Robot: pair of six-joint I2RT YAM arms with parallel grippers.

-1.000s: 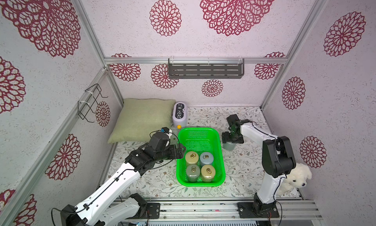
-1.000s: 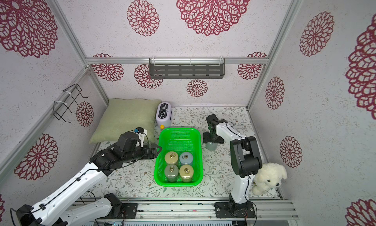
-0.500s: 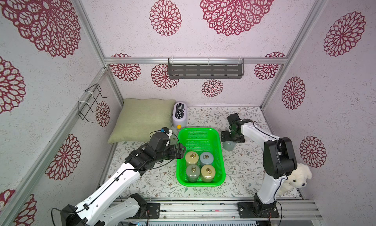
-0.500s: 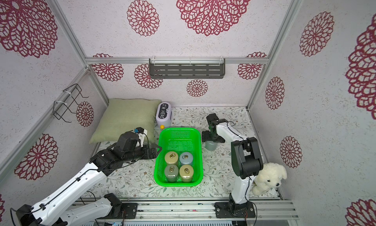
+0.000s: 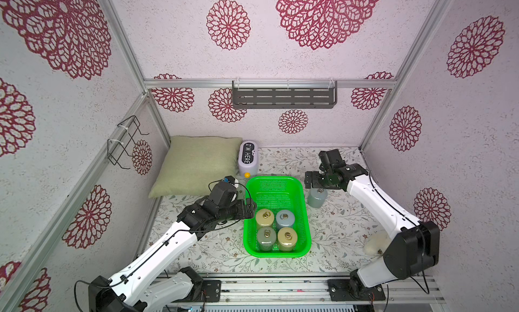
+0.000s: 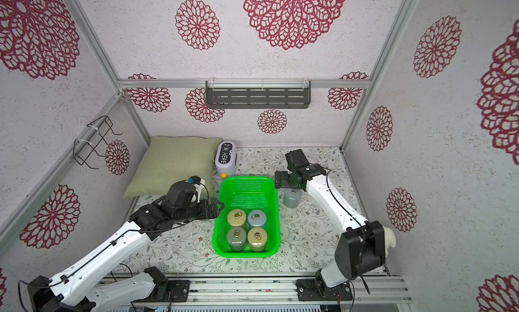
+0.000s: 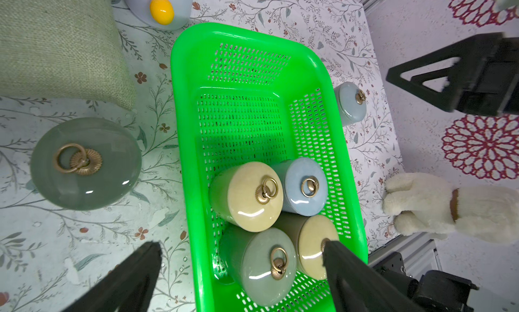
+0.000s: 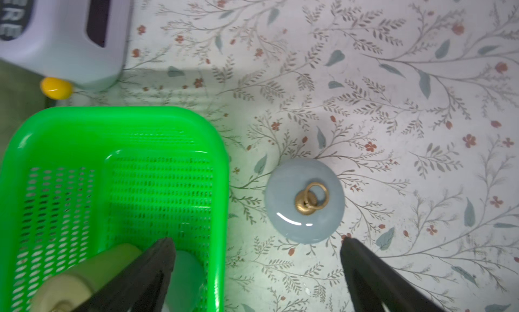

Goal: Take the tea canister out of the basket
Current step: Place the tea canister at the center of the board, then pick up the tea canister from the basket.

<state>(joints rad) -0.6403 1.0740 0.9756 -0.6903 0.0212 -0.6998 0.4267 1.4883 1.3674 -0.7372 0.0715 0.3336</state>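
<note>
Farthest left, a sage-green woven fabric cushion lies plump and square on the floral-print bench. Under my left wrist a grey-green glazed ceramic canister stands upright on the bench near the basket's left wall, its round lid glossy with a brass ring pull. My left fingers, black and wedge-shaped, are spread wide at the basket's left rim and grip nothing.

The bright green rectangular plastic basket has rounded corners and perforated mesh walls and floor. Four glossy cylinders stand packed at its near end: a cream canister, a pale blue canister, a moss-grey canister and a second cream canister.

Just right of the basket, out on the bench and clear of its wall, stands the blue-grey glazed tea canister. It is smooth, round and ring-topped. My right fingers gape wide above it, touching nothing. Farthest right sits a fluffy white plush toy.
</note>
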